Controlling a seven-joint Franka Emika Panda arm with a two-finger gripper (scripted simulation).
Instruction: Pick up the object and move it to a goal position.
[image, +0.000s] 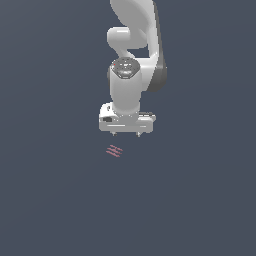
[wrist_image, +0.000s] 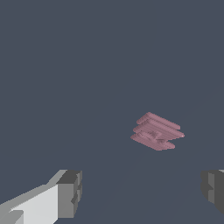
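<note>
The object (image: 114, 150) is a tiny pinkish-red item of three short parallel streaks lying on the dark floor. In the wrist view the object (wrist_image: 156, 131) looks like a small stack of thin pink bars. My white gripper (image: 126, 134) hangs just above it and slightly toward the exterior view's right, not touching it. The gripper (wrist_image: 142, 192) is open, with nothing between its grey fingertips (wrist_image: 70, 192), and the object lies ahead of the gap.
The white arm (image: 131, 65) rises behind the gripper to the top of the exterior view. Around it there is only a uniform dark grey-blue floor (image: 50, 200).
</note>
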